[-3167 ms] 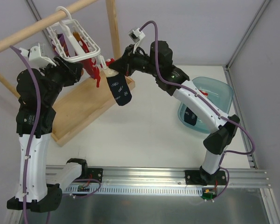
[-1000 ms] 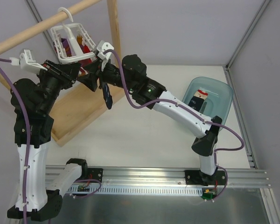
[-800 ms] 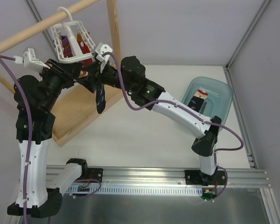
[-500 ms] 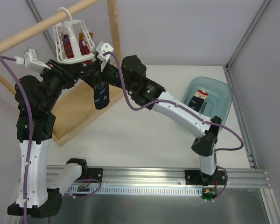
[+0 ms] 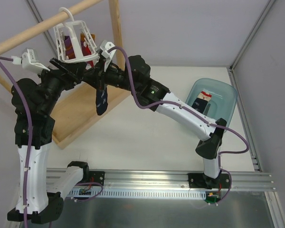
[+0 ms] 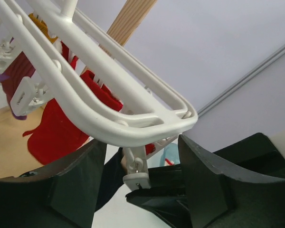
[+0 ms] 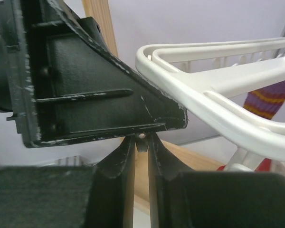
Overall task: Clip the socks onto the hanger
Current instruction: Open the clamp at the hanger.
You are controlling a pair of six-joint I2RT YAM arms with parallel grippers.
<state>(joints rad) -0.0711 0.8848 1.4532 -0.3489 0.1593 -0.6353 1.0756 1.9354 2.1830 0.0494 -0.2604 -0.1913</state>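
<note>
Here left fingers [image 6: 61, 190] spread around hanger's [image 6: 109, 95] corner clip [image 6: 135, 172]; right fingers [image 7: 109, 185] seem pressed together.

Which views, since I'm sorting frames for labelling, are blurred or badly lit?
Top external: evenly lit and sharp, shadows faint, the navy sock readable. Left wrist: the hanger is crisp, white without blown glare. Right wrist: the right end effector is near-black, detail lost; the striped sock behind is blurred.

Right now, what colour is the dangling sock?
Dark navy sock with white specks, best in top view.
</note>
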